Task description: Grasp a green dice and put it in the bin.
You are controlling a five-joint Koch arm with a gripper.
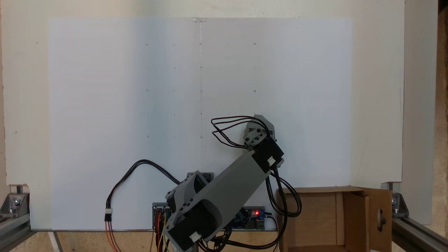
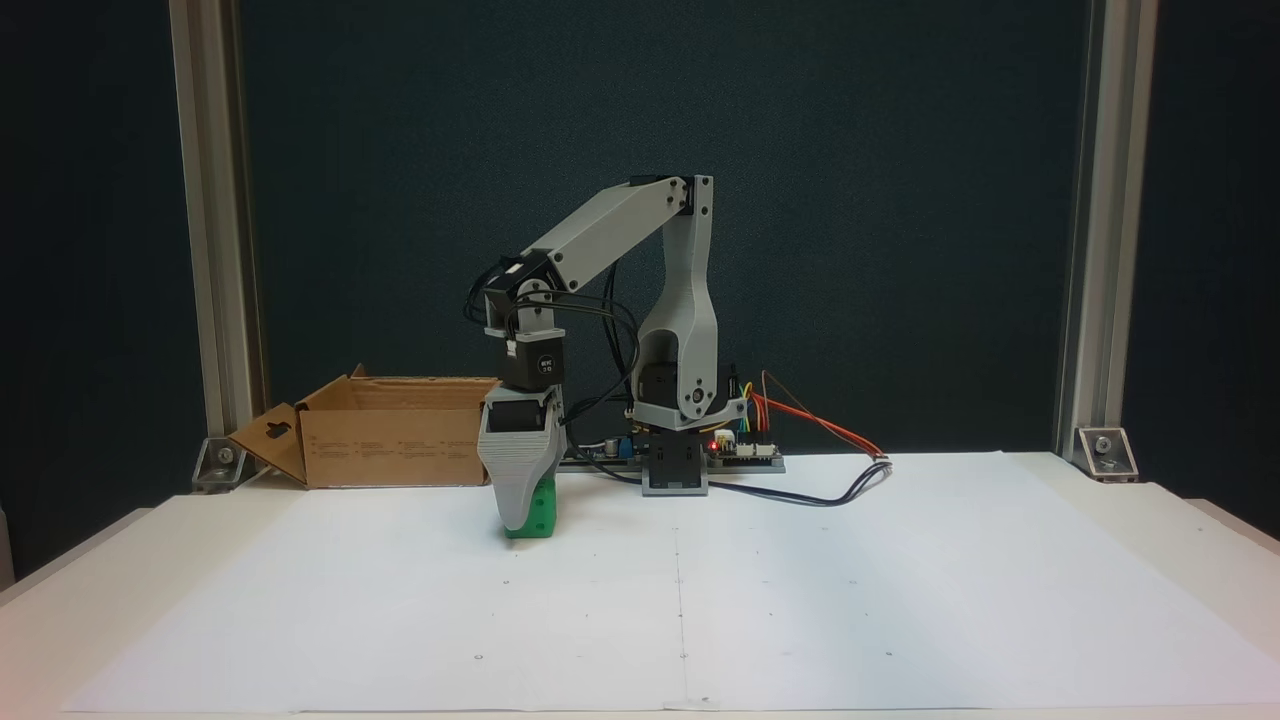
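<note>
My fingers (image 2: 527, 515) point straight down at the table (image 2: 900, 600), left of centre in a fixed view, with the green dice (image 2: 541, 512) right at their tips — it sits on the white sheet, half hidden behind the grey finger. I cannot tell whether they are clamped on it. The bin (image 2: 395, 430) stands behind, at middle left, flaps open — apart from the dice.

Lying flat over a pale cream table (image 2: 1180, 530): a large white paper sheet (image 2: 800, 600). Standing behind: dark teal wall (image 2: 900, 200), silver aluminium posts (image 2: 1085, 250).
</note>
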